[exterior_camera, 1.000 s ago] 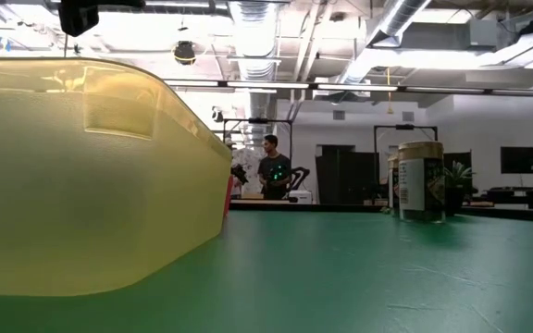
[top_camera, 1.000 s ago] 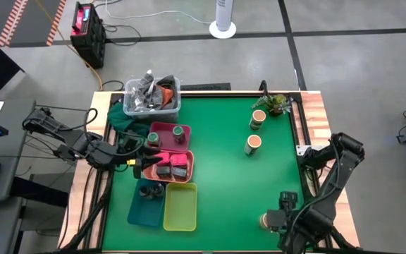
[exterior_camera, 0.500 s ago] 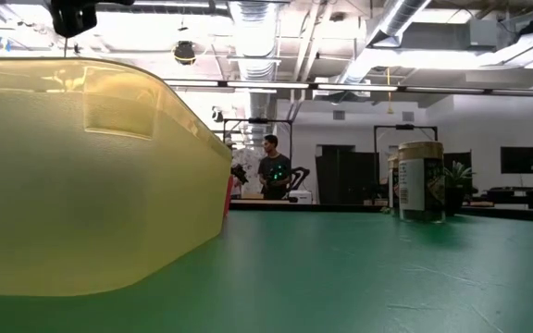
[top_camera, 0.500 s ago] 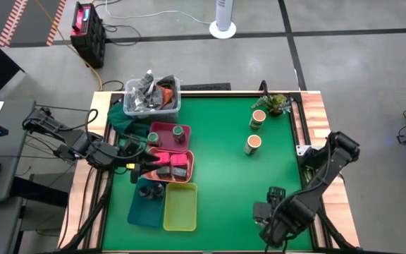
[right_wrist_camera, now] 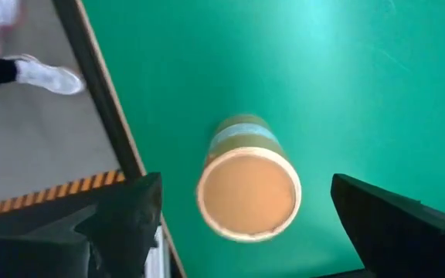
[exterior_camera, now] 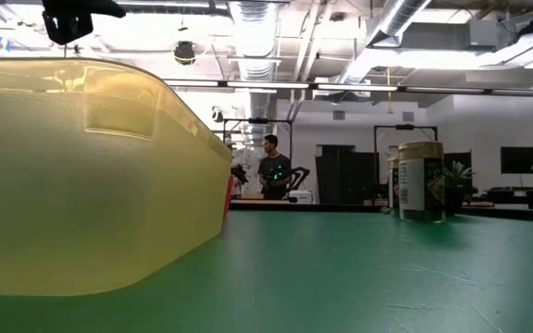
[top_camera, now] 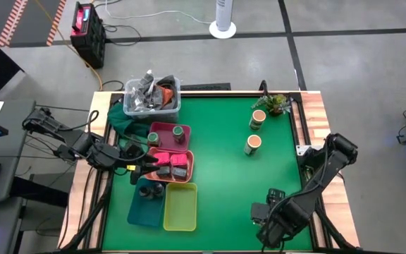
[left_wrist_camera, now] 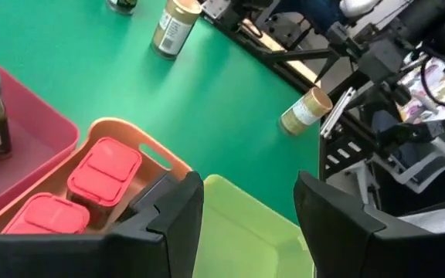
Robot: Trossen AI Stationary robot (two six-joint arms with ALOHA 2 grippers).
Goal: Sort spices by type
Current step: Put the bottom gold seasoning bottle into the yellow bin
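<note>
Near the table's near edge, right of the middle, a round jar with a tan top (right_wrist_camera: 247,188) stands on the green mat. My right gripper (right_wrist_camera: 246,193) is open above it, one finger on either side, touching nothing. In the high view this gripper (top_camera: 263,214) covers the jar. My left gripper (top_camera: 138,164) is open over the salmon tray (top_camera: 186,154), which holds magenta boxes (left_wrist_camera: 103,170) and dark containers (top_camera: 178,170). Two green-lidded jars (top_camera: 178,131) stand in the pink tray. Two more tan-topped jars (top_camera: 252,144) stand far right on the mat.
A teal tray (top_camera: 141,210) with small dark containers and a yellow-green tray (top_camera: 180,207) lie near the left side. A clear bin of oddments (top_camera: 151,99) sits far left, a small plant (top_camera: 277,103) far right. A person (exterior_camera: 271,168) stands in the room beyond.
My right gripper has moved from the near right corner toward the table's left, along the near edge, and now stands over the tan-topped jar, which showed beside it before. The jar has not moved.
</note>
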